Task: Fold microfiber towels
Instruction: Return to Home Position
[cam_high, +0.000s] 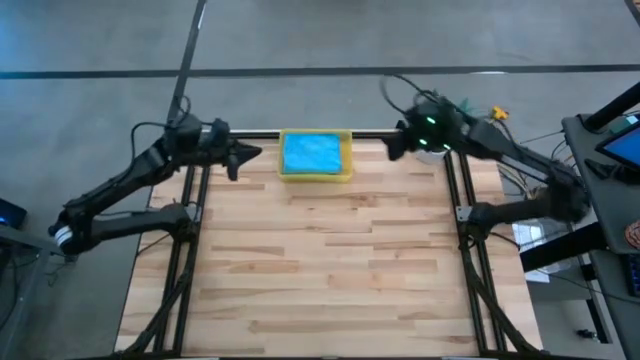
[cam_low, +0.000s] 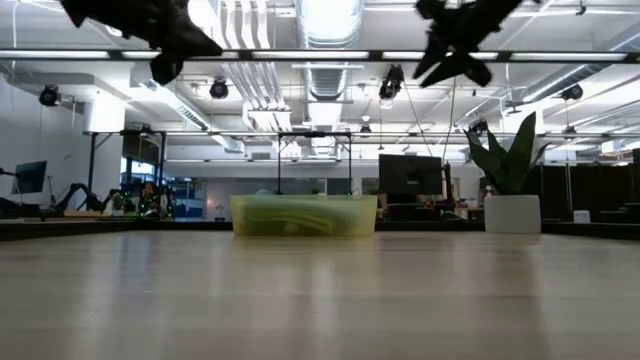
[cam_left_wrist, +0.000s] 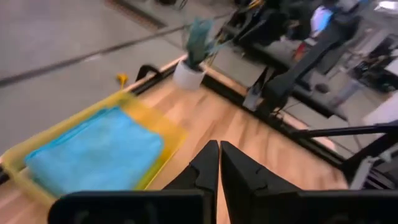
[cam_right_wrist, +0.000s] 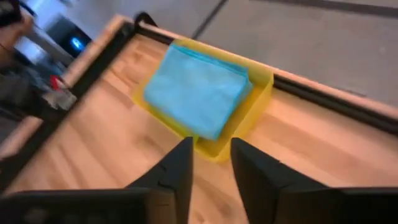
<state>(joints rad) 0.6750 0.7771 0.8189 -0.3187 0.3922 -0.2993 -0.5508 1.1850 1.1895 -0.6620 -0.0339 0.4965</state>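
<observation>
No word, number or brand can be read anywhere: the yellow bin (cam_high: 315, 177), the blue towel (cam_high: 313, 153) in it and the lit screen (cam_high: 622, 140) beside the table show no legible marking.

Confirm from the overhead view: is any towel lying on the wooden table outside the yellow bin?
No, the only one in sight, the folded blue towel, lies inside the yellow bin.
</observation>
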